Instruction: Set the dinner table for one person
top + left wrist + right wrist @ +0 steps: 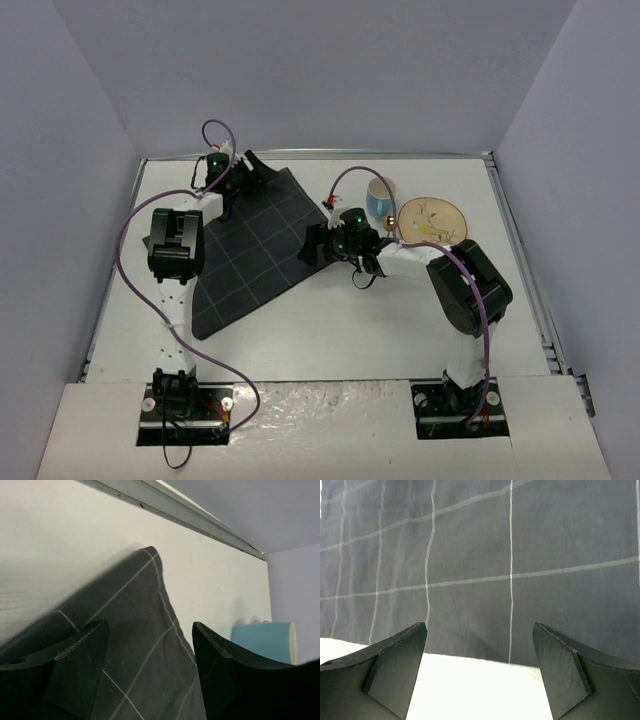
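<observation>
Two open claws at a skewed placemat [250, 250]

The white dinner table [350, 330] fills the view. The left gripper [150, 675] straddles the dark grid-lined cloth's far corner, jaws apart and pinching nothing. The right gripper [480, 675] gapes over its right edge. Far right, apart from the cloth, a light blue mug [381, 200] stands just beside a tan plate [432, 218].

Bright even light; dinner table [340, 330] glaring white; soft shadows.
</observation>
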